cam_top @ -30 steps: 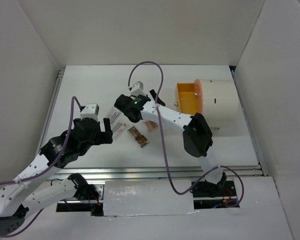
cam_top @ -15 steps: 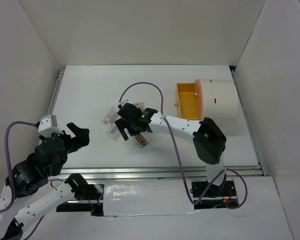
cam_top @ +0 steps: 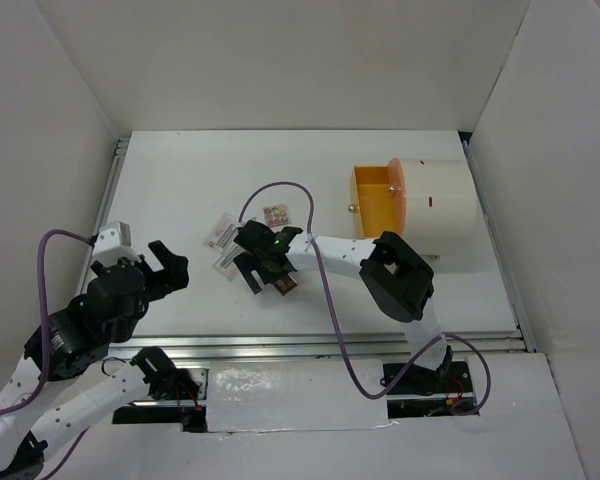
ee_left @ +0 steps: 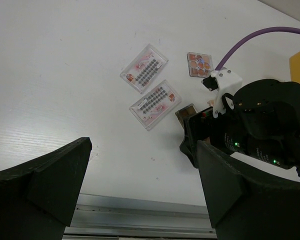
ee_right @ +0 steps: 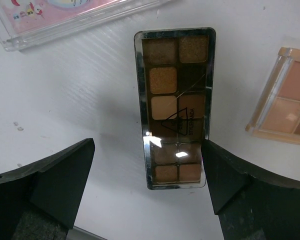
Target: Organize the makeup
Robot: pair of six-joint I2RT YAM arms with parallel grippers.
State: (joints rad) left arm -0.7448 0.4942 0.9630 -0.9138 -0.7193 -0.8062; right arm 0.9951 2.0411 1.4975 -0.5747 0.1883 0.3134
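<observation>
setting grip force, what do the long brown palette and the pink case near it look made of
Long brown palette: likely hard glossy plastic with a clear lid and shiny metallic-looking rim; sharp glints sit over the pans. Pink case: likely clear rigid plastic; its see-through edge surrounds a pink printed insert.

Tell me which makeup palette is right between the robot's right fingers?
The long dark palette with brown squares, lying between the open fingers of the right gripper. The smaller peach palette sits outside them, off to one side.
</observation>
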